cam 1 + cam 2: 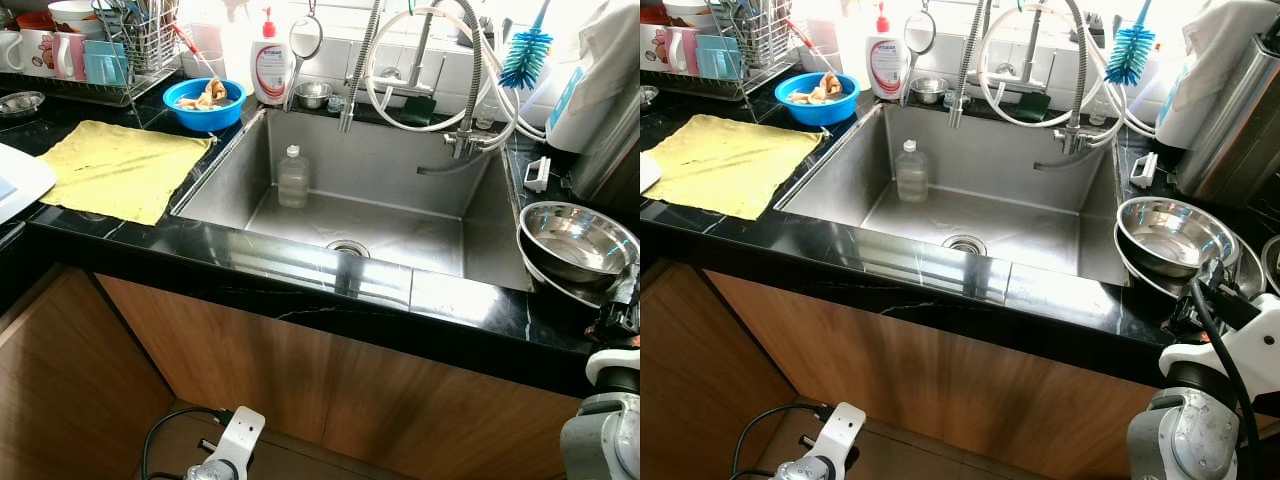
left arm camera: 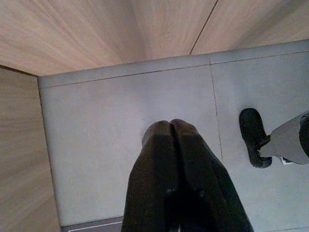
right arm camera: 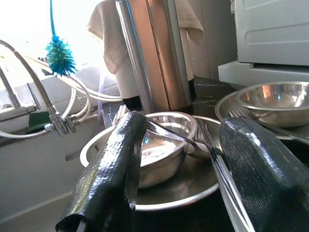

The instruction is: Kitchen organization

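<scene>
Stainless-steel nested bowls are stacked on the black marble counter to the right of the deep steel sink, and a steel fork is seen lying across their rim in the right wrist view. A second shallow steel bowl is set just beyond them, beside a tall brushed-metal canister.

The step in hand is judged to be a reach toward these bowls or the fork. It would be done well if the approach were kept low and slow, with one finger passed inside the rim and the other outside, so that the stack is not pushed toward the sink edge. The fork should be watched, since it could be tipped off or trapped when the fingers are brought together. Which piece is meant to be taken cannot be told.

The right end effector is held just in front of the bowls with its two black fingers spread wide; nothing is gripped, and whether the rim is touched cannot be told. The left end effector is hung idle above the grey floor, its fingers pressed together on nothing.

Elsewhere, a small clear plastic bottle is stood upright inside the sink.
</scene>
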Tool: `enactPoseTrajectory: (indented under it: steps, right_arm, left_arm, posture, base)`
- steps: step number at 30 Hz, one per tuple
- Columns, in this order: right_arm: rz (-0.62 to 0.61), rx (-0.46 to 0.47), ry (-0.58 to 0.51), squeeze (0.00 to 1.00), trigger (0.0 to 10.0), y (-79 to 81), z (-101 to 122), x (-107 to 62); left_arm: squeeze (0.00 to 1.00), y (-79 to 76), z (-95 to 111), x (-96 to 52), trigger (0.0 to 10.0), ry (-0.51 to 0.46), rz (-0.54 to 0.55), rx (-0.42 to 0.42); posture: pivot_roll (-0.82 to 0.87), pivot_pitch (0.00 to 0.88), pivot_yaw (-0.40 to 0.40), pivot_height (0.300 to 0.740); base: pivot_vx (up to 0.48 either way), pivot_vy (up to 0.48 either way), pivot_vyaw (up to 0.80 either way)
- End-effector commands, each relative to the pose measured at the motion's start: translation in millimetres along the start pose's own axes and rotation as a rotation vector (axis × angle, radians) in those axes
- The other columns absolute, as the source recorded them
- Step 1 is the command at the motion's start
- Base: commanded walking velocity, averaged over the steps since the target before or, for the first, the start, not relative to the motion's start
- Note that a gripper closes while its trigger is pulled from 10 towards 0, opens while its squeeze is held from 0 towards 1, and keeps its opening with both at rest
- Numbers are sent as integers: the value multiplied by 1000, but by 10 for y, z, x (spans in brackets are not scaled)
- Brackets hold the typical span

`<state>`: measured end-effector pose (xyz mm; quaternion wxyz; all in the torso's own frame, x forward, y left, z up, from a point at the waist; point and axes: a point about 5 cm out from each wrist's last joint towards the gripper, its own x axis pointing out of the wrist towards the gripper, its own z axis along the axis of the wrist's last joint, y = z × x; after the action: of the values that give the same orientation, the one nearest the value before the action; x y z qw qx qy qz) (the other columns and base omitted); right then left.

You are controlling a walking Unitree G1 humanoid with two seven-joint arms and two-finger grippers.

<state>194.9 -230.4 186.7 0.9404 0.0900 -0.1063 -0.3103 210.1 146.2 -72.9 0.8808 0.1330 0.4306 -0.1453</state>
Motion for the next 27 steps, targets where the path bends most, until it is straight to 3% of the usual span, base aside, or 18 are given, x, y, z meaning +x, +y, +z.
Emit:
enactPoseTrajectory:
  steps: [1,16,22,27]
  right_arm:
    - [-10,23,-39,0,10000,-2,85,18]
    - [-11,53,-23,0,10000,16,56,61]
    - [-18,14,96,0,10000,-17,-166,4]
    - [-24,0,132,0,10000,-30,-232,-19]
  left_arm:
    - [0,-10,-33,-4,10000,12,0,-3]
    - [0,-12,-36,-4,10000,14,2,-1]
    - [0,-13,-36,-4,10000,14,2,-1]
    - [0,-10,-35,-4,10000,14,3,-1]
  posture:
    - [-23,24,-46,740]
    - [-21,27,-48,740]
    - [-20,26,-49,740]
    - [-20,28,-49,740]
  base:
    - [0,0,0]
    - [0,0,0]
    - [0,0,0]
    - [0,0,0]
